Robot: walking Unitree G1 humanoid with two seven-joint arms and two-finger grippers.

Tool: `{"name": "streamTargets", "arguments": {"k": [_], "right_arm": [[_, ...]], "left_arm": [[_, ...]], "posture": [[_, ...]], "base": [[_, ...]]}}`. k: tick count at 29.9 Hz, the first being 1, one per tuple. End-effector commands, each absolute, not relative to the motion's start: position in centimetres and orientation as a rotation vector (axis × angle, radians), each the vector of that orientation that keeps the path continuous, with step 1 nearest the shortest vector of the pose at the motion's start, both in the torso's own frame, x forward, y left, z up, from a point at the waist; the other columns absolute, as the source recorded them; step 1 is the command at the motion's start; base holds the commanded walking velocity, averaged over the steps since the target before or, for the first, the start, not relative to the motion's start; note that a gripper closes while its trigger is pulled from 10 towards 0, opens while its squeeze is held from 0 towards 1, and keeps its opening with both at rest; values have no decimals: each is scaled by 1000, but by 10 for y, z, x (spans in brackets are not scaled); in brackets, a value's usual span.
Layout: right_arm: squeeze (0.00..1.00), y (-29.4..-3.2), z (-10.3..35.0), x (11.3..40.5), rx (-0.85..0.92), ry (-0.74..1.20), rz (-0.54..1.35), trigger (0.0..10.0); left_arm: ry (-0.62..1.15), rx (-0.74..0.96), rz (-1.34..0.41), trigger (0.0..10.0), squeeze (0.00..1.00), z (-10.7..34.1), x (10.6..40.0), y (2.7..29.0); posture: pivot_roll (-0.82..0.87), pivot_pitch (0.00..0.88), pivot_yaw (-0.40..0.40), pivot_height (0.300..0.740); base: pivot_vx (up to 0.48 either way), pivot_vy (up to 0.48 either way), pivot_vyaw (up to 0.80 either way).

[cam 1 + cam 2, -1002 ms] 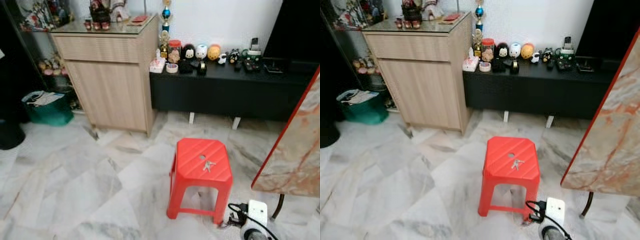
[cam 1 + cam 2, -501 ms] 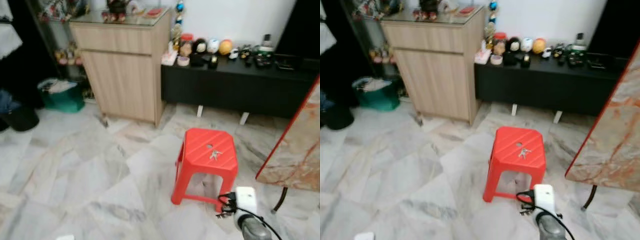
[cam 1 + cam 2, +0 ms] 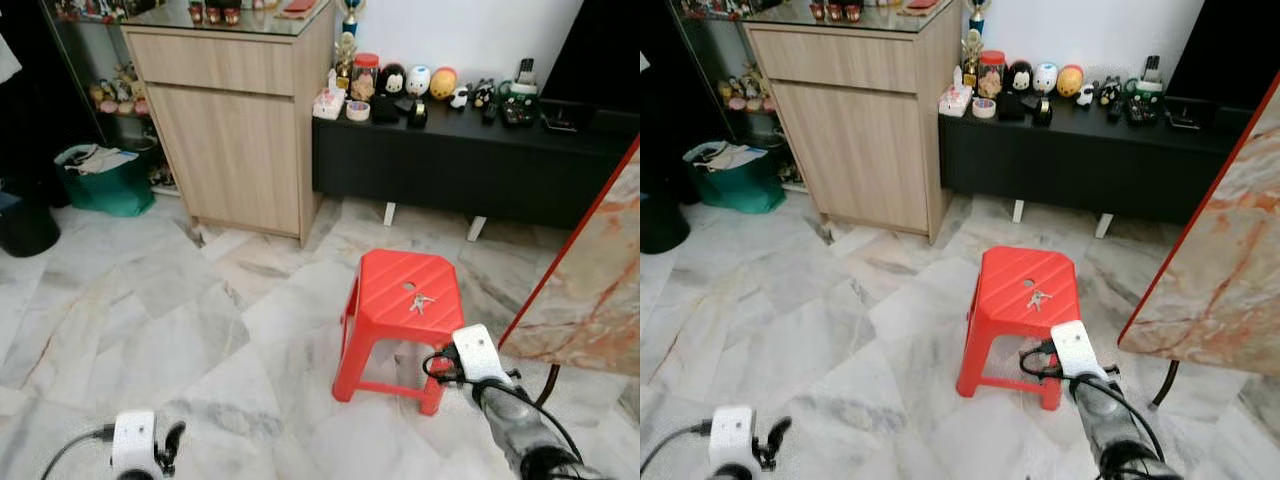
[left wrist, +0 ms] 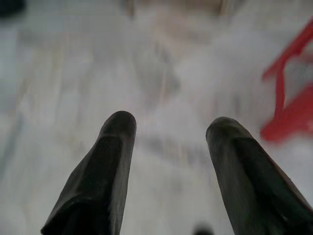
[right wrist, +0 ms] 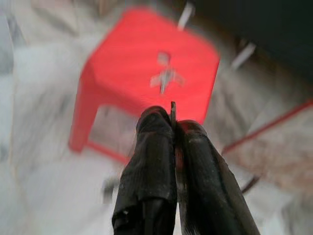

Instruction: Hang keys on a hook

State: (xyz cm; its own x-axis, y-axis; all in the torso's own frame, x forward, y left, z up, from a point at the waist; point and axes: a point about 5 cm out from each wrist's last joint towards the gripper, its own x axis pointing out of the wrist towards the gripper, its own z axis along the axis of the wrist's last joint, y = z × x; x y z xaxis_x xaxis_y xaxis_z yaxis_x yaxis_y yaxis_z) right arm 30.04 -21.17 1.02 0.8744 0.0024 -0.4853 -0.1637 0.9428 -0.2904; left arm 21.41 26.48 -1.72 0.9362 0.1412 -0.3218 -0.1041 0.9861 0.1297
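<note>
A small bunch of silver keys point(image 3: 421, 302) lies on top of a red plastic stool point(image 3: 400, 290) on the marble floor. My right gripper point(image 3: 464, 360) hangs low at the stool's near right corner, above seat height. In the right wrist view its fingers point(image 5: 151, 132) are pressed together and shut, pointing at the keys point(image 5: 166, 78), which lie a short way beyond the tips. My left gripper point(image 3: 168, 443) is low at the near left, far from the stool. Its two fingers point(image 4: 117, 132) stand apart, open over bare floor.
A light wooden cabinet point(image 3: 235, 140) stands at the back left, with a black low bench point(image 3: 470, 160) carrying several figurines beside it. A marble tabletop edge point(image 3: 590, 290) leans in close on the right. A green bag point(image 3: 105, 185) and a dark bin point(image 3: 22, 225) sit far left.
The camera has barely shifted and the stool sits in about the same place. The left arm has come up into view, the right gripper rising to the stool's near right corner.
</note>
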Motion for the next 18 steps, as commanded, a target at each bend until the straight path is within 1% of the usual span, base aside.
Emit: {"name": "streamTargets", "arguments": {"k": [1,2,4,5,7,9,12,13,15,18], "right_arm": [[0,-208,26,313,-355,436,119,10000],[0,-208,26,313,-355,436,119,10000],[0,-198,36,323,-367,395,175,10000],[0,-194,40,326,-369,383,193,10000],[0,-183,49,334,-345,354,236,10000],[0,-173,57,340,-347,332,282,10000],[0,-149,67,345,-341,300,392,10000],[0,-141,70,346,-341,290,424,10000],[0,-137,71,346,-342,284,442,10000],[0,-115,79,346,-335,249,529,10000]], "left_arm": [[216,126,83,10000,0,3,232,260],[216,126,83,10000,0,3,232,260],[88,138,18,10000,0,29,250,246],[53,143,-7,10000,0,37,256,241],[8,152,-112,10000,0,51,266,226],[-7,149,-219,10000,0,60,272,211],[-13,139,-369,10000,0,68,276,190],[-11,129,-410,10000,0,71,276,184],[-9,120,-433,10000,0,72,276,181],[14,116,-568,10000,0,75,272,163]], "posture": [[99,0,-70,722],[99,0,-70,722],[103,0,-77,722],[103,0,-77,722],[106,0,-81,722],[109,0,-86,722],[107,0,-91,722],[107,0,-91,722],[107,0,-91,722],[109,0,-95,722]], "base": [[0,0,0],[0,0,0],[0,0,0],[0,0,0],[0,0,0],[0,0,0],[0,0,0],[0,0,0],[0,0,0],[0,0,0]]}}
